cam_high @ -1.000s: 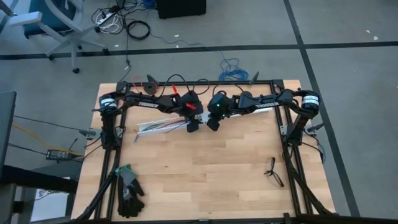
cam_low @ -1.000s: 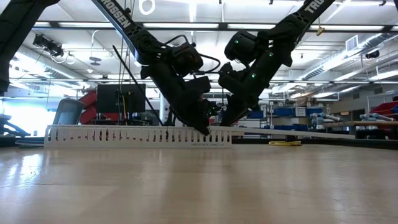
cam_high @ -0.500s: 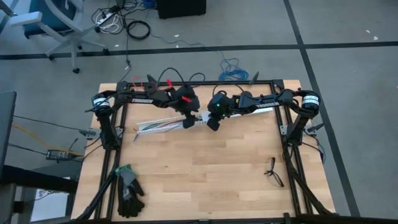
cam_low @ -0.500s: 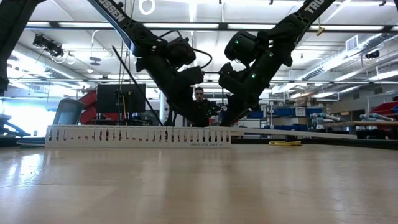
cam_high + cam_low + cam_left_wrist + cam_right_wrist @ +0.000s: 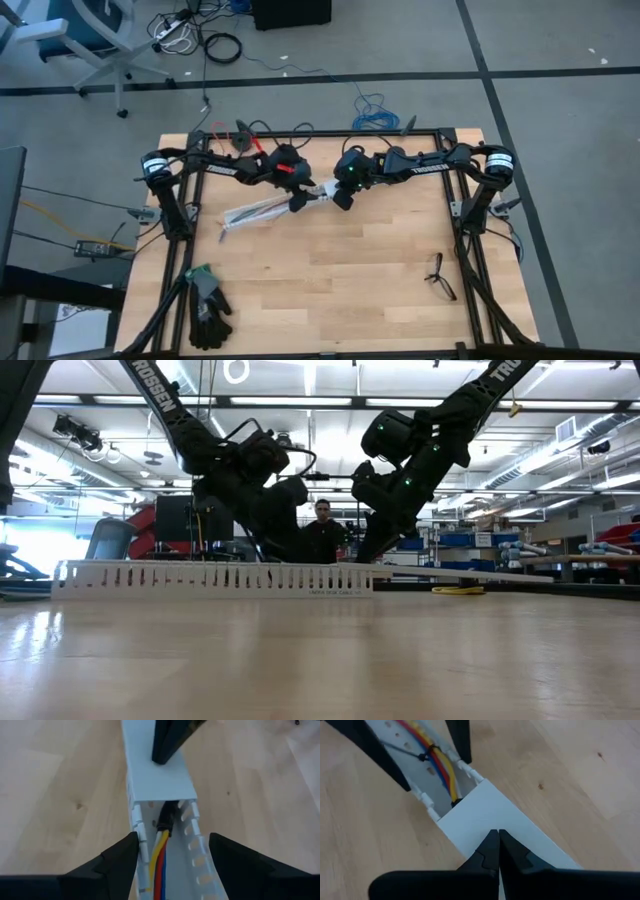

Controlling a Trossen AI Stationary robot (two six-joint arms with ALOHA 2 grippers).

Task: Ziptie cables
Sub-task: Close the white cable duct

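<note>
White slotted plastic channel [image 5: 165, 795] lies on the pale wooden table [image 5: 340, 280], with the yellow, red and blue cables [image 5: 159, 865] inside it. The left gripper [image 5: 172, 862] straddles it, fingers spread. The right gripper [image 5: 495, 852], fingers pressed together, bears on the channel's closed cover [image 5: 490, 810]. A thin black ziptie [image 5: 422, 756] rings the cables.

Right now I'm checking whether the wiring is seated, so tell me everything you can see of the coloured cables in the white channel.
The thin coloured cables, yellow, blue and red strands side by side, lie lengthwise inside the long white slotted plastic channel on the wooden table. A thin black ziptie wraps them at one spot. They pass under the smooth white cover, with a dark sleeve at the opening. The left gripper straddles the channel, jaws open; the right gripper, jaws shut, presses on the cover.
</note>
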